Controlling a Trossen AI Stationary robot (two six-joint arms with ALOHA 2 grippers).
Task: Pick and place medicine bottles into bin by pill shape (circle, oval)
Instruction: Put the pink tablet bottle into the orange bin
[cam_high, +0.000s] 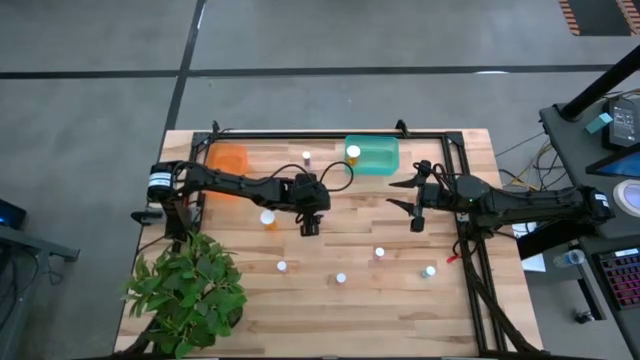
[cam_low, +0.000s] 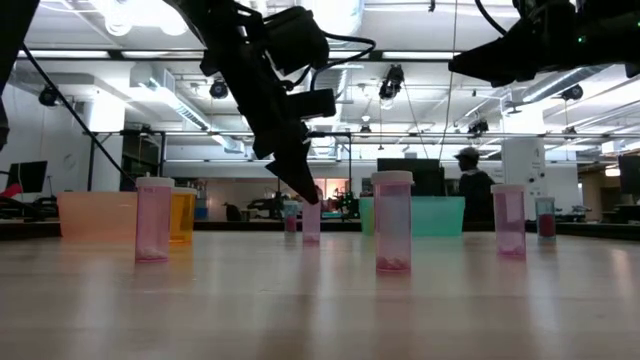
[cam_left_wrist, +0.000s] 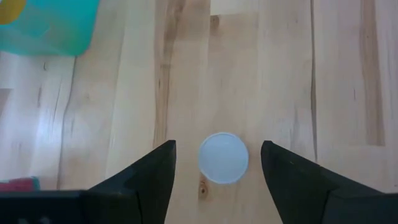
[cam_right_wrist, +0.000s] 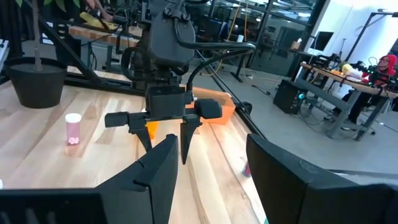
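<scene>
While left claw (cam_left_wrist: 217, 168) gapes over a bottle (cam_left_wrist: 223, 157), body hidden, right claw (cam_right_wrist: 208, 165) open.

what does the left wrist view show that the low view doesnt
Only the left wrist view: a round white cap seen from straight above, sitting between the left gripper's two open fingers without touching either, plus the wood grain of the table.

Only the low view: several bottles standing upright side-on, such as a pink-tinted bottle near the middle, the orange bin, and a person in the room behind.

Both: the teal bin, the wooden table, and the left gripper pointing down toward the tabletop.
</scene>
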